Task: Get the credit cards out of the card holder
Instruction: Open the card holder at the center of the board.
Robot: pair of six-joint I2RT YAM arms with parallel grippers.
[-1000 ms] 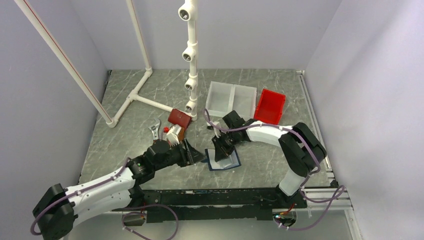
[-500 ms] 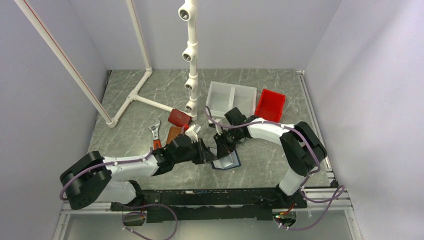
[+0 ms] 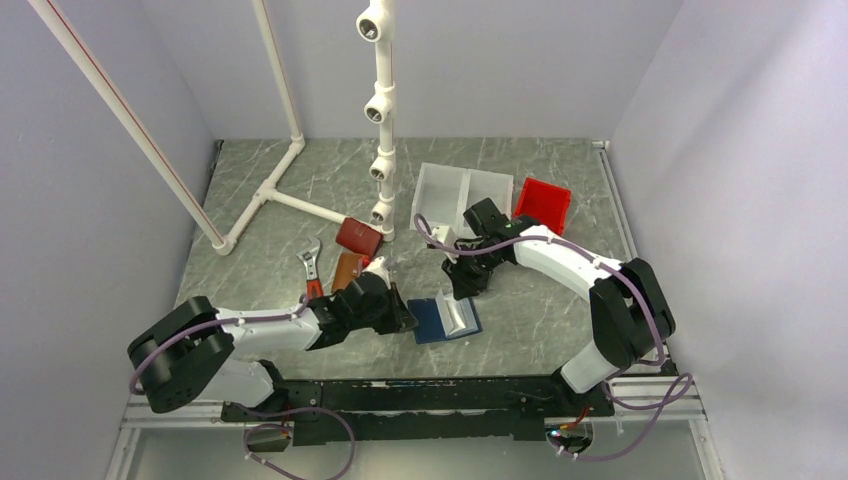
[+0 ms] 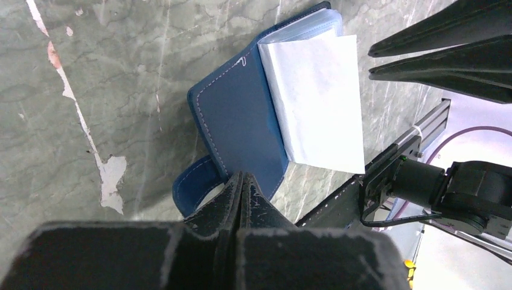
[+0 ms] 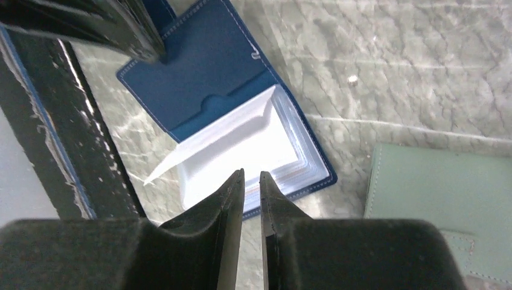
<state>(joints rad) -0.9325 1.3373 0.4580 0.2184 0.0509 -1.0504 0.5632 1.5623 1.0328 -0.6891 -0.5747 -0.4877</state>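
The card holder (image 3: 430, 321) lies open on the table, navy flap (image 4: 241, 121) to the left and a stack of clear sleeves (image 5: 241, 145) to the right, its top sleeve lifted. The credit cards are hidden inside the sleeves. My left gripper (image 3: 407, 319) is shut, its tips (image 4: 241, 176) at the navy flap's near edge beside the strap (image 4: 193, 184). Nothing shows between its fingers. My right gripper (image 3: 466, 289) hovers just behind the holder with a narrow empty gap (image 5: 252, 175) between its fingers, above the sleeves' edge.
A grey-green wallet (image 5: 441, 205) lies behind the holder under the right arm. Brown (image 3: 346, 268) and dark red (image 3: 357, 236) wallets and a wrench (image 3: 311, 268) lie behind the left arm. Clear bins (image 3: 462, 198), a red bin (image 3: 542, 208) and a pipe frame (image 3: 380, 120) stand at the back.
My left gripper swung right to the holder's left edge and shut. My right gripper drew back off the holder, which now lies open and uncovered.
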